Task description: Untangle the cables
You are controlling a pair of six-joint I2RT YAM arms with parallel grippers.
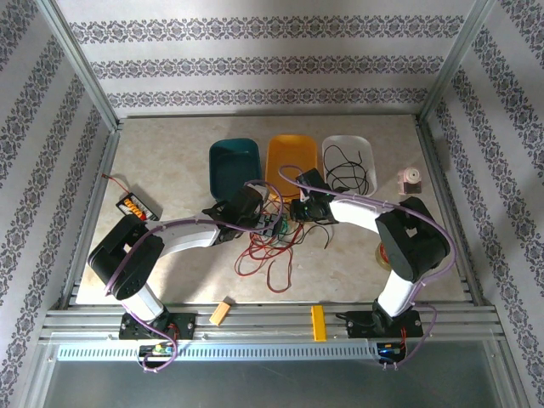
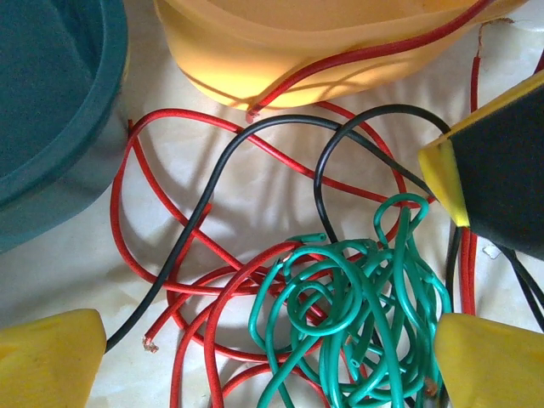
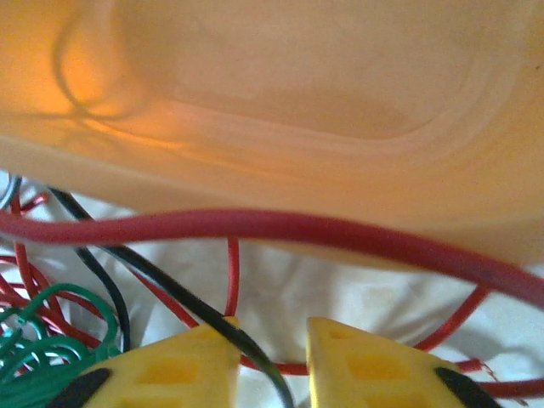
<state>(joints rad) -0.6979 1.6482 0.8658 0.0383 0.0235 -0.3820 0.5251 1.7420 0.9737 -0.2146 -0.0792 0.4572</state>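
The cables lie in a tangle of red, green and black wire on the table in front of the bins. In the left wrist view a green coil sits over red loops, and a black wire crosses them. My left gripper hangs open and wide over the green coil, touching nothing. My right gripper is low beside the orange bin, its jaws a narrow gap apart. A black wire runs into that gap against the left finger. A red wire arcs across just beyond the tips.
Three bins stand behind the tangle: teal, orange and clear, the clear one holding a black wire. A battery box lies at the left, a tape roll at the right. Two small blocks rest on the front rail.
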